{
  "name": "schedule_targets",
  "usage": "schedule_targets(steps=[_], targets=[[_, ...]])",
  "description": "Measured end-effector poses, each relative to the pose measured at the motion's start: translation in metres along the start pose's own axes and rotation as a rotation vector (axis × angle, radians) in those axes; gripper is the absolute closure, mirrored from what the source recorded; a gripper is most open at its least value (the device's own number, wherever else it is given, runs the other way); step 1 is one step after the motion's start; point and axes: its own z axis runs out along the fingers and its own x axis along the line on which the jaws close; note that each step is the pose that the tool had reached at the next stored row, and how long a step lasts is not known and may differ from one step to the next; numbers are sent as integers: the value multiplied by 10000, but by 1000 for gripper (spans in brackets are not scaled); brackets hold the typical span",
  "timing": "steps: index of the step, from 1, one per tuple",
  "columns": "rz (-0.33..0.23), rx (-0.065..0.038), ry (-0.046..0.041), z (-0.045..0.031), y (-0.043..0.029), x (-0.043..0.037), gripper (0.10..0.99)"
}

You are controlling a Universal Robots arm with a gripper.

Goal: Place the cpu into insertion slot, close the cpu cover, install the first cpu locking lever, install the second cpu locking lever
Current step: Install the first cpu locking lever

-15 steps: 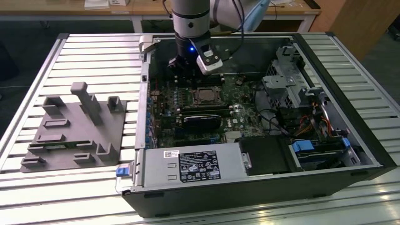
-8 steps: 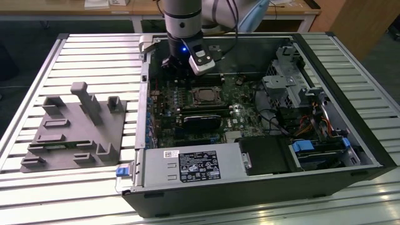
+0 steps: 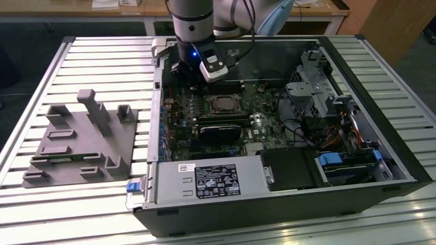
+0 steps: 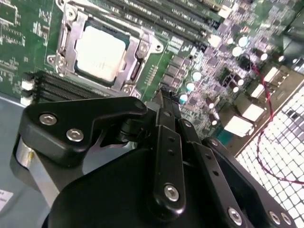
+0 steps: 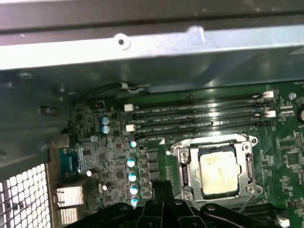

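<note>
CPU (image 5: 218, 173) lies flat in the slot (image 5: 213, 140), and the cover (image 5: 189, 166) looks down around it. Can't tell if the levers are latched. The gripper (image 5: 160, 189) is pinched narrow and empty, near the slot at about 11 o'clock in the exterior view. For lever work I'd press with the closed tips, sweep slowly and stay clear of the memory slots (image 5: 199, 116).
</note>
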Motion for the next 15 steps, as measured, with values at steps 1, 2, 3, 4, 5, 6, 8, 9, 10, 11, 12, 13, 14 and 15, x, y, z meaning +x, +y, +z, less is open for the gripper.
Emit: schedule_targets(steps=[1,2,3,4,5,6,8,9,10,11,12,13,14,15], targets=[[8,-105,11,0,0,5,980],[17,-220,25,0,-1,7,980],[24,-343,44,-1,-1,8,980],[33,-473,59,0,-1,8,980],[43,-602,77,-1,-1,9,980],[51,-734,96,-1,-1,9,980],[67,-967,126,-1,-1,12,980],[74,-1076,138,-1,-2,14,980],[80,-1173,149,-1,-2,16,980],[87,-1273,162,-1,-2,19,980],[93,-1370,174,-1,-3,22,980],[100,-1469,184,-2,-3,25,980],[106,-1563,195,-2,-4,28,980],[111,-1633,204,-2,-4,32,980]])
